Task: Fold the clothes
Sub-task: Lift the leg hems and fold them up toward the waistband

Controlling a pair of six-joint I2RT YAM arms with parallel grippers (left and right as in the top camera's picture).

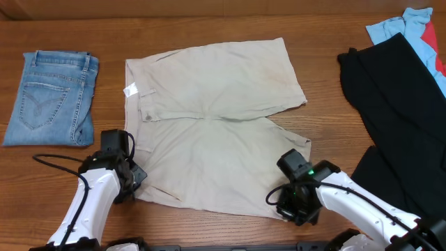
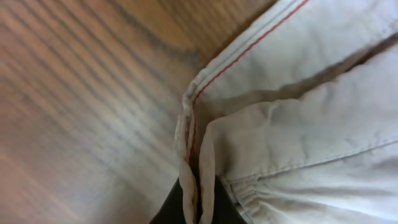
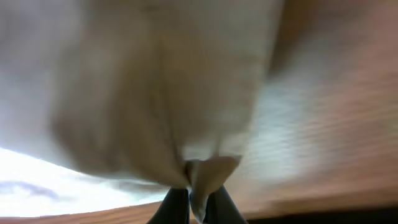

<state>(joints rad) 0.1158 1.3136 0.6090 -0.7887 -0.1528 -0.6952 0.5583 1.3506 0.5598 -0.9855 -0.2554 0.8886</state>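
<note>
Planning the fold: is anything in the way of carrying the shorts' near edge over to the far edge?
Nothing visible does. Left end effector and right end effector pinch the near edge of the pale beige cotton shorts; blue denim jeans and the black garment lie clear to either side.

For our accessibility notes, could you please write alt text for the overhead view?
A pair of beige shorts lies spread on a wooden table, with the left gripper at the near waistband corner and the right gripper at the near leg hem. Folded blue jeans lie at image left, a black garment and light blue cloth at image right.
</note>
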